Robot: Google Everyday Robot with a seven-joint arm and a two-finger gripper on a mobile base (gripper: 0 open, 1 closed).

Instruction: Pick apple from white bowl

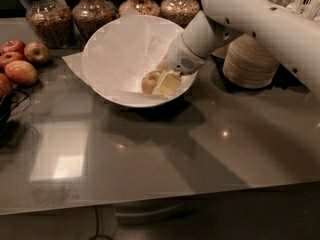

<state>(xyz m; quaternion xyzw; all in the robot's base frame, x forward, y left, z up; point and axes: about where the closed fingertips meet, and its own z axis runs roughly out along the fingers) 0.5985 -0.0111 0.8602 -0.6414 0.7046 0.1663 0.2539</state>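
gripper (166,84) is down in the white bowl (115,49), at the bowl's 4 o'clock, and covers the right side of the apple (149,81); only the left part shows. The arm (260,19) is cut by the top and right edges and hides part of the bowl stack (250,64) at 2 o'clock. The jars (50,24) at 12 are cropped at the top. The lowest of the red apples (22,69) at 9 is cut by the left edge. A dark object (7,114) at 8 is cropped and unidentifiable.

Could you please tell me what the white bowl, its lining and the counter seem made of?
The white bowl: probably glazed ceramic or plastic, smooth rim; lining: crinkled white paper, overhanging; counter: polished dark stone or laminate, mirroring lights. The tool sits inside the bowl by the apple.
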